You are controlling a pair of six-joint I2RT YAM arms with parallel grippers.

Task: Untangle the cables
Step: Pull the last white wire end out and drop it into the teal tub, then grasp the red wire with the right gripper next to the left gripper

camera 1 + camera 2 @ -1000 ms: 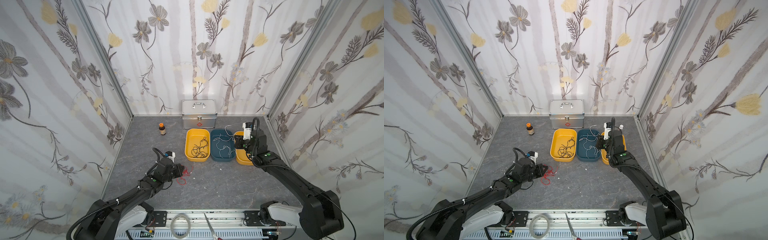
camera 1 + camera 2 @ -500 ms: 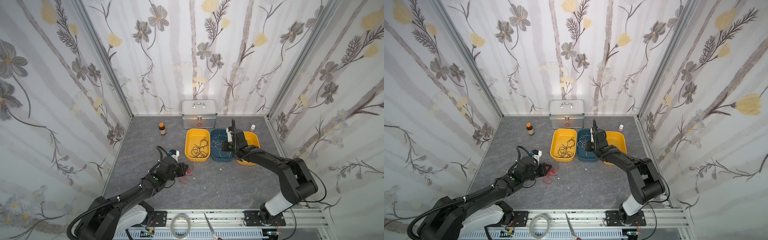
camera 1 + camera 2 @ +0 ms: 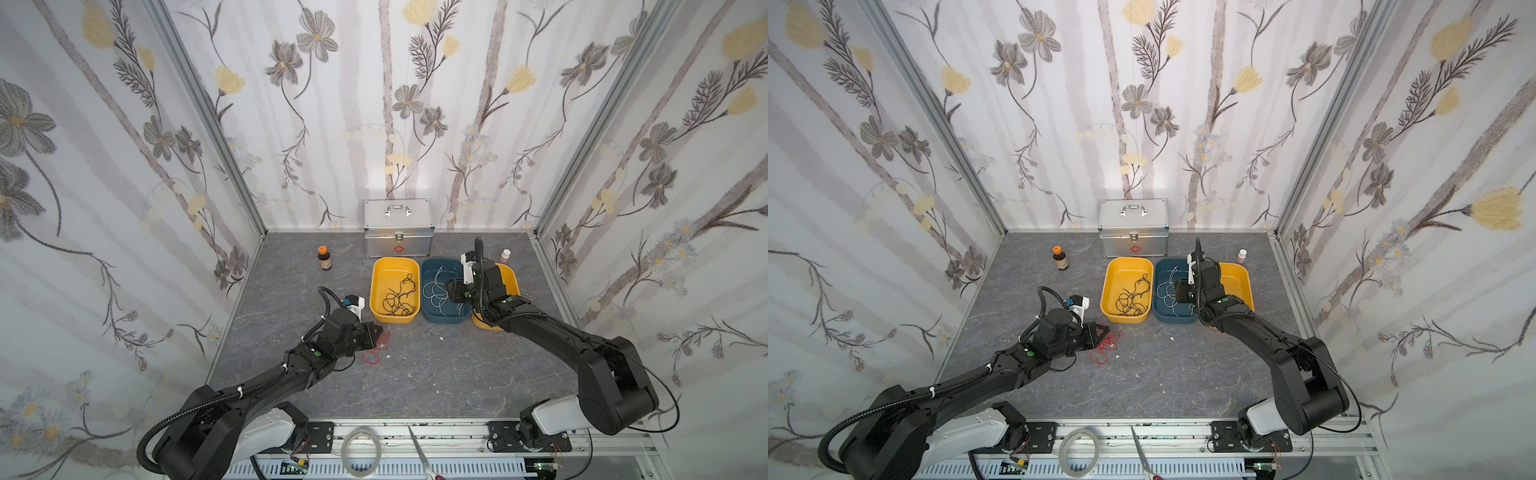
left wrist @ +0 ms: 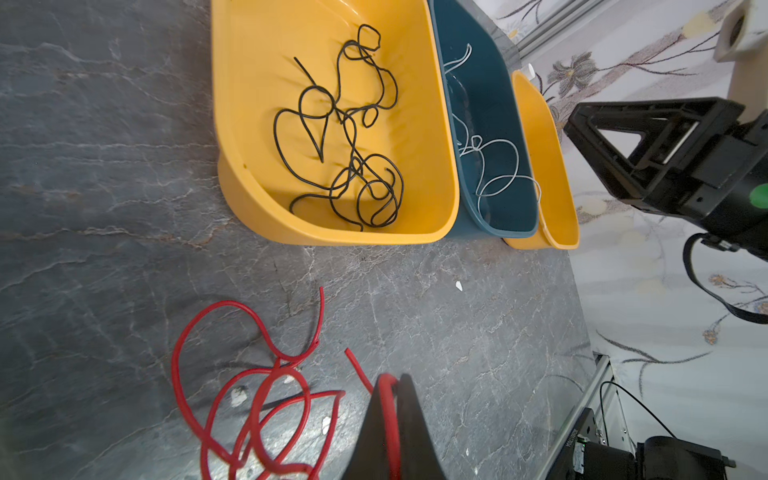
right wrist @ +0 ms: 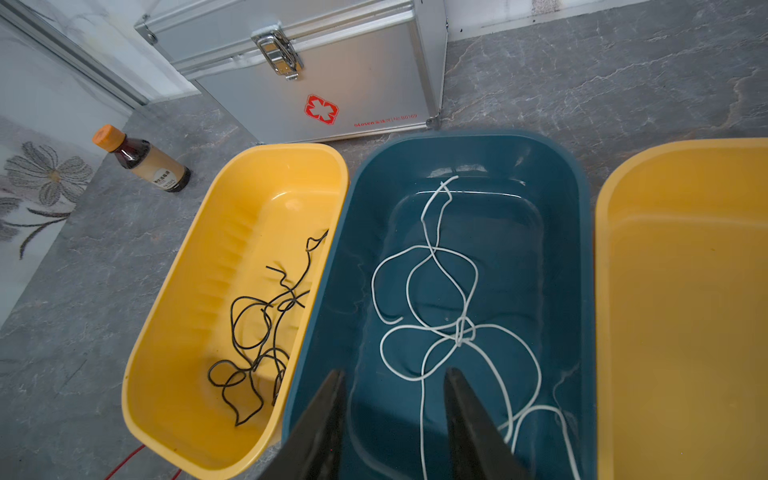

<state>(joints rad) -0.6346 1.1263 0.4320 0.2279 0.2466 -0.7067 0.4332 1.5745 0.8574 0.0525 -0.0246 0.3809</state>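
Two of three cables look sorted; one is left. Nearest: red cable (image 4: 257,399) lies in loose loops on the tabletop (image 3: 436,374), clear of the others, not yet in a tray. Left pincer (image 4: 390,380) is clamped tight on one strand of it. Beyond: black cable (image 4: 351,166) alone in a yellow tray (image 5: 174,291). White cable (image 5: 463,332) alone in the blue tray (image 5: 561,249) beside it, small knot mid-length. Right pincer (image 5: 395,371) hangs part open above the white cable, holding nothing. Third tray (image 5: 685,291) empty, likely meant for red.
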